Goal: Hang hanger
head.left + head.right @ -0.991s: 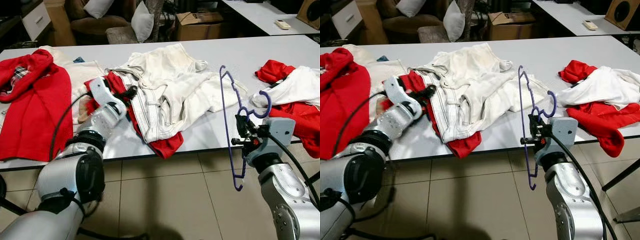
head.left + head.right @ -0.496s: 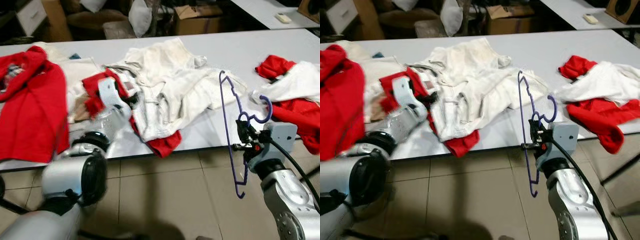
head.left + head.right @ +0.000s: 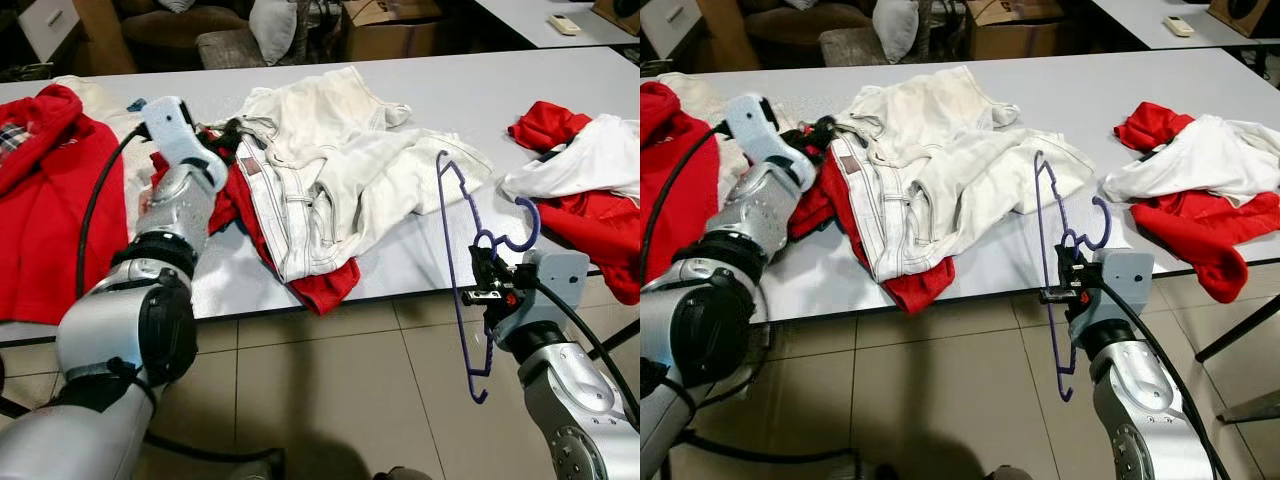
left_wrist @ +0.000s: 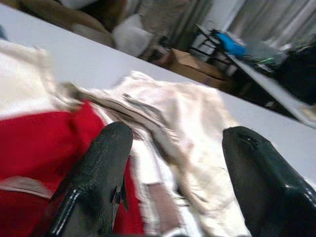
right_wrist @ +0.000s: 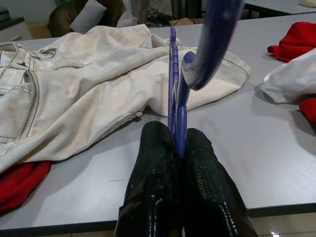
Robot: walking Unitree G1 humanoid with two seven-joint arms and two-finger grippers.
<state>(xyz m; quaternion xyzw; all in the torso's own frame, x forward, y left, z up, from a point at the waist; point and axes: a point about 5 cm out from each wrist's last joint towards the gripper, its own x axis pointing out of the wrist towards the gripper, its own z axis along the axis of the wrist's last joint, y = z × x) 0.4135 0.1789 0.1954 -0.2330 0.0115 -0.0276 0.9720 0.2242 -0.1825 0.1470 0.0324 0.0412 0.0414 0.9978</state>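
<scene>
A purple plastic hanger (image 3: 452, 250) stands upright in front of the table edge, hook pointing right. My right gripper (image 3: 487, 283) is shut on its neck, and the black fingers (image 5: 158, 163) press together on the purple stem (image 5: 176, 123). My left gripper (image 4: 173, 163) is open over the cloth pile with nothing between its fingers. It hovers at the top of a red garment (image 3: 235, 185) and the waistband of white trousers (image 3: 330, 170) on the white table (image 3: 470, 100).
A red jacket (image 3: 50, 220) lies at the table's left end. More red and white clothes (image 3: 590, 175) are heaped at its right end. Behind the table are a cardboard box (image 3: 390, 25), cushions (image 3: 272, 28) and another table with a remote (image 3: 563, 25). Tiled floor lies below.
My left arm has risen and swung back and to the left, from the pile's left side to a little further back on that side. The right gripper still holds the hanger in about the same place.
</scene>
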